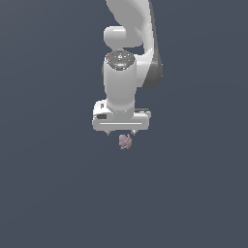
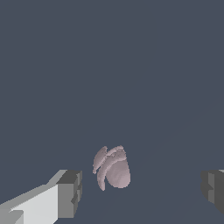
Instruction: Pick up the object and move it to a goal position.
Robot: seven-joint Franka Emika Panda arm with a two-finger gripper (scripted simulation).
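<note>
The object (image 1: 125, 141) is a tiny pink-mauve lump with darker creases, lying on the dark grey floor just below the white hand in the exterior view. My gripper (image 1: 121, 132) hangs straight down over it, with only the finger tips showing under the hand. In the wrist view the object (image 2: 112, 168) lies between the two fingers, nearer to the white and grey finger (image 2: 69, 193) than to the other finger (image 2: 213, 190). The gripper (image 2: 141, 192) is wide open and holds nothing. No finger touches the object.
The dark grey-blue floor (image 1: 48, 193) fills both views. The white arm (image 1: 127, 58) rises from the hand to the upper edge of the exterior view. No goal marker or other object shows.
</note>
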